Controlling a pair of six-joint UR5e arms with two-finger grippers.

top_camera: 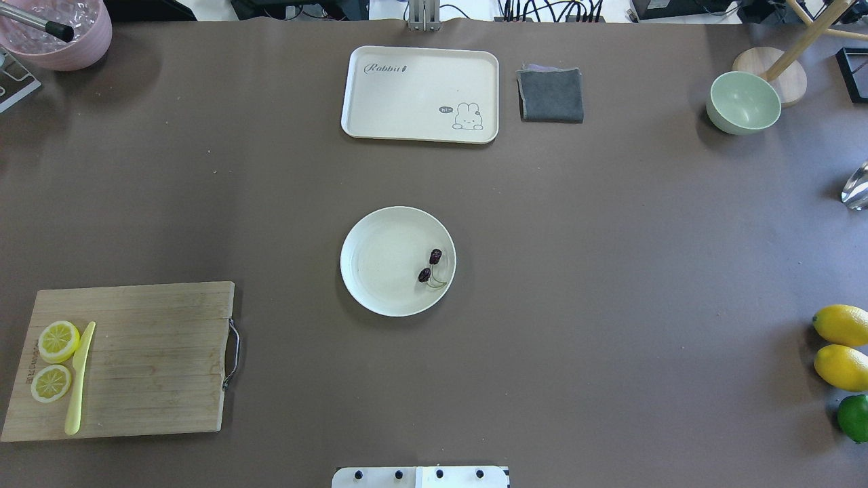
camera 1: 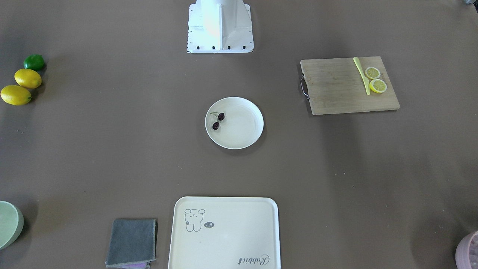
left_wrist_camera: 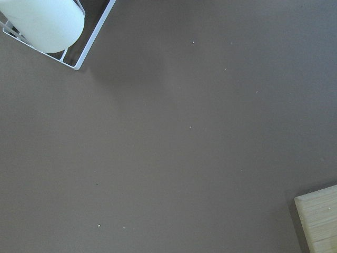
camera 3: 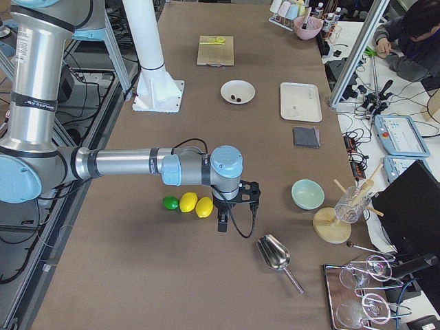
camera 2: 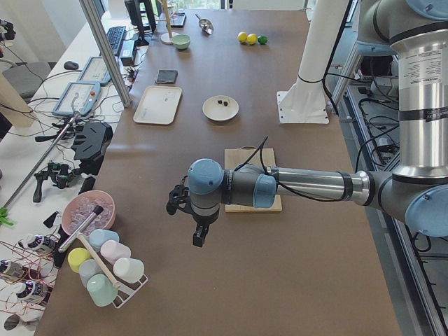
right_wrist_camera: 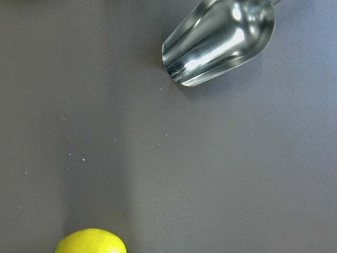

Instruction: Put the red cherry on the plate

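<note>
The red cherry [top_camera: 435, 256] lies inside the plate [top_camera: 369, 261], in the half on the robot's right and just within the raised rim. The two dark fruits sit close together. The pair's long axis runs roughly from the plate's robot side to its far side, leaning slightly to the robot's right at the far end. The thin stems curve away from the fruits and meet at the end nearest the robot, pointing toward the plate's right rim. Neither arm is near the plate. The left gripper [camera 2: 199, 239] hangs over bare table beyond the cutting board [top_camera: 149, 352], well to the plate's left. The right gripper [camera 3: 222, 223] hangs well to the plate's right, just past the lemons [top_camera: 841, 325] and lime [top_camera: 854, 417], near a metal scoop [right_wrist_camera: 221, 39]. It cannot be told whether either claw is clenched or released (both appear only in the side views). On the board lie two lemon slices [top_camera: 58, 340] and a yellow-green knife [top_camera: 80, 379]. Beyond the plate, away from the robot, lie a cream tray [top_camera: 407, 95] and a grey cloth [top_camera: 550, 95].
</note>
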